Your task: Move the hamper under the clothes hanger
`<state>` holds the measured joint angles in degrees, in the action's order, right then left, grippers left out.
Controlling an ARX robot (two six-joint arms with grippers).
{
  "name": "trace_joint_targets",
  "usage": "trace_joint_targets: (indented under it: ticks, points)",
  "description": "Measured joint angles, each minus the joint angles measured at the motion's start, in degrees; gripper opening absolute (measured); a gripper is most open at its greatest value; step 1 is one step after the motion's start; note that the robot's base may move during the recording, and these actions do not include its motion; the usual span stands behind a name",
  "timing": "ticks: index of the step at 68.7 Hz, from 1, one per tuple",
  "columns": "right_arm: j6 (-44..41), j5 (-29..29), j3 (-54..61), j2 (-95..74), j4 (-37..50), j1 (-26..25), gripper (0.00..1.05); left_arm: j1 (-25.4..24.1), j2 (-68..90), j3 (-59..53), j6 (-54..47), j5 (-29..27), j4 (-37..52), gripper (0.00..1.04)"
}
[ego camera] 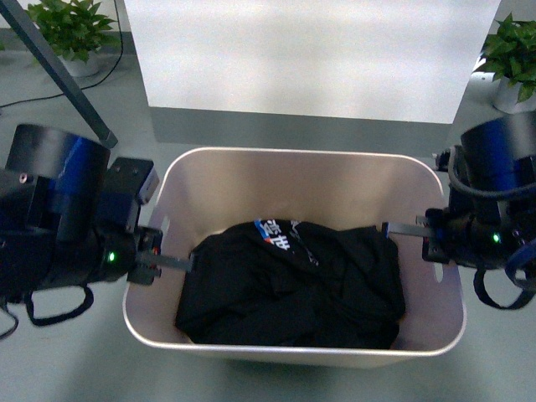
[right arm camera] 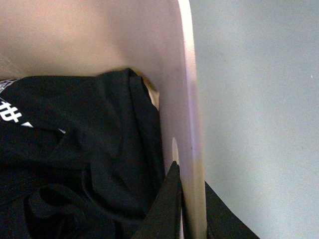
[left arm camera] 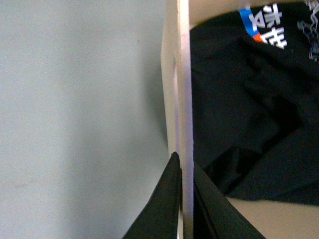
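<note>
The beige hamper [ego camera: 301,180] stands on the grey floor in the middle of the front view, with a black garment [ego camera: 293,285] heaped inside. My left gripper [ego camera: 163,261] is shut on its left short wall, one finger inside and one outside. My right gripper [ego camera: 416,228] is shut on the right short wall in the same way. The left wrist view shows the hamper's rim [left arm camera: 183,74] pinched between the fingers of the left gripper [left arm camera: 185,167]. The right wrist view shows the hamper's wall [right arm camera: 192,99] in the right gripper [right arm camera: 189,177]. A slanted dark leg of the clothes hanger [ego camera: 59,71] crosses the far left.
A potted plant [ego camera: 71,29] stands at the far left behind the rack leg, another potted plant [ego camera: 512,50] at the far right. A white panel [ego camera: 310,54] rises behind the basket. A thin cable [ego camera: 50,92] lies on the floor at the left.
</note>
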<state>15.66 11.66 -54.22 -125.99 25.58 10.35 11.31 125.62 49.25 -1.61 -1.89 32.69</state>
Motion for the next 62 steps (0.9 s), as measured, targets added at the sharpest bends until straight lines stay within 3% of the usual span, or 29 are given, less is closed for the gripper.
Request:
trace_joint_targets:
  ticks: [30, 62]
  points:
    - [3.45, -1.25, 9.57, 0.00, 6.14, 2.45, 0.03, -1.53, -1.03, -9.07, -3.48, 0.04, 2.67, 0.04]
    - [6.67, -1.14, 10.97, -5.88, 11.96, 2.99, 0.03, 1.03, 4.70, -9.90, -3.37, -1.42, 8.09, 0.04]
